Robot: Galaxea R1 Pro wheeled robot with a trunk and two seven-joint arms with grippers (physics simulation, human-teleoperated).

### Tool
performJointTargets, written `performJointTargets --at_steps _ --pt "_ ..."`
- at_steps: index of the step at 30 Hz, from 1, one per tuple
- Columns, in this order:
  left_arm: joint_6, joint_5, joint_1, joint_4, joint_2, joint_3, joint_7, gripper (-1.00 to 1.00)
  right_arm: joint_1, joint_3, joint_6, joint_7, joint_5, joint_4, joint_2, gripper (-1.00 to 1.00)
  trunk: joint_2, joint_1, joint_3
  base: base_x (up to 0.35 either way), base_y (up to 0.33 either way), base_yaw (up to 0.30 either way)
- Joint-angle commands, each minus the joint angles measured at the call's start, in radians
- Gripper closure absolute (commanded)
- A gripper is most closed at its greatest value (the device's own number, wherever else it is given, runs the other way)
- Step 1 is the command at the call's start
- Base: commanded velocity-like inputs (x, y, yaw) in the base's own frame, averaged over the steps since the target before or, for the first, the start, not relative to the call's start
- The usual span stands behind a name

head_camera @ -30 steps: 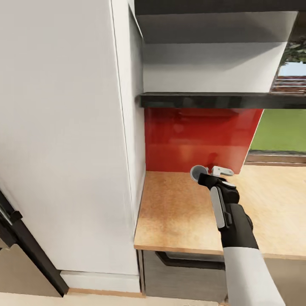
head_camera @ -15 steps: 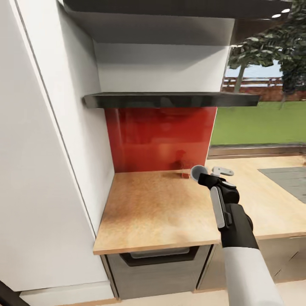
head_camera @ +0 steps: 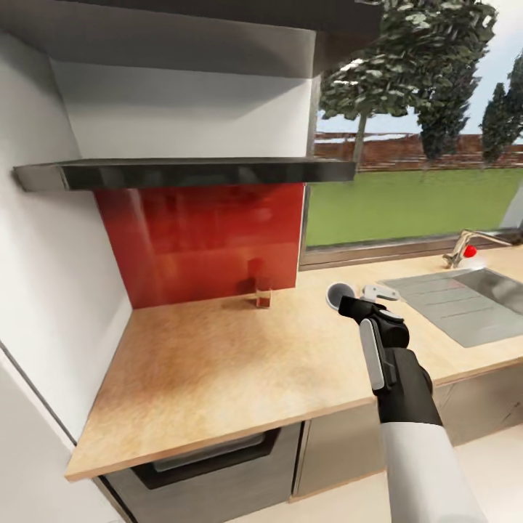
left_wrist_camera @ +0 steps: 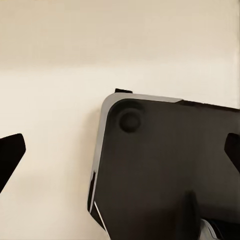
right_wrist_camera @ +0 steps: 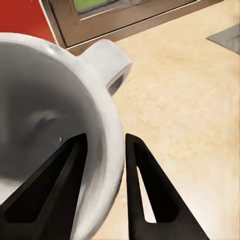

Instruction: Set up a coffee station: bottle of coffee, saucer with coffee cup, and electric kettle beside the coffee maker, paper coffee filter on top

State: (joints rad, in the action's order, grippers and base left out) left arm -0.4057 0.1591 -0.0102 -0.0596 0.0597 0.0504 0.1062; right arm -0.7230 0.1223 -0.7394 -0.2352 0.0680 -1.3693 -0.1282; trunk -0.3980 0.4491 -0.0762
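Nearest the camera, the right arm reaches out over the kitchen countertop (head_camera: 218, 363), and its right gripper (head_camera: 354, 299) carries one coffee cup (head_camera: 337, 294). The right wrist view shows the grip: two dark fingers (right_wrist_camera: 142, 190) pinch the cup's (right_wrist_camera: 45, 125) white wall, one inside the bowl and one outside, with its single handle (right_wrist_camera: 111, 62) pointing toward the window frame. The cup hangs above bare beige counter, not touching it.

The left gripper (left_wrist_camera: 120, 155) points down at the pale floor and a dark rounded part of the robot's body; its two fingertips sit at opposite edges of the left wrist view, spread wide with nothing between them.

Further back, one small glass (head_camera: 263, 293) with reddish contents stands by the red backsplash (head_camera: 196, 240). To the right lies one steel sink (head_camera: 465, 301) with one tap (head_camera: 465, 250). One dark shelf (head_camera: 181, 173) runs above the backsplash, and beyond the window are lawn and trees.
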Motion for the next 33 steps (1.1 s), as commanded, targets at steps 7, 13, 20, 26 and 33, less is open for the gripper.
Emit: performJointTargets --at_steps 7,13,20,26,33 --pt "0.001 0.01 -0.001 -0.002 0.0 0.005 0.01 -1.0 -0.001 0.0 -0.003 -0.007 0.007 -0.001 -0.001 1.0 -0.002 0.001 -0.002 0.16 -0.265 -0.3" --pt "0.001 0.01 -0.001 -0.002 0.0 0.005 0.01 -1.0 -0.001 0.0 -0.003 -0.007 0.007 -0.001 -0.001 1.0 -0.002 0.001 -0.002 0.16 -0.265 -0.3" --pt "0.001 0.01 -0.001 -0.001 0.0 0.005 0.009 -1.0 -0.001 0.0 -0.003 -0.007 0.007 -0.001 -0.001 1.0 -0.002 0.001 -0.002 0.16 -0.265 -0.3" --pt "0.001 0.01 -0.001 -0.001 0.0 0.006 0.009 -1.0 -0.001 0.0 -0.003 -0.007 0.007 -0.001 -0.001 1.0 -0.002 0.001 -0.002 0.155 -0.266 -0.3" --pt "0.001 0.01 -0.001 -0.001 -0.001 0.005 0.009 -1.0 -0.001 0.002 -0.003 -0.006 0.005 0.002 0.004 1.0 -0.002 0.001 -0.002 0.104 -0.278 -0.187"
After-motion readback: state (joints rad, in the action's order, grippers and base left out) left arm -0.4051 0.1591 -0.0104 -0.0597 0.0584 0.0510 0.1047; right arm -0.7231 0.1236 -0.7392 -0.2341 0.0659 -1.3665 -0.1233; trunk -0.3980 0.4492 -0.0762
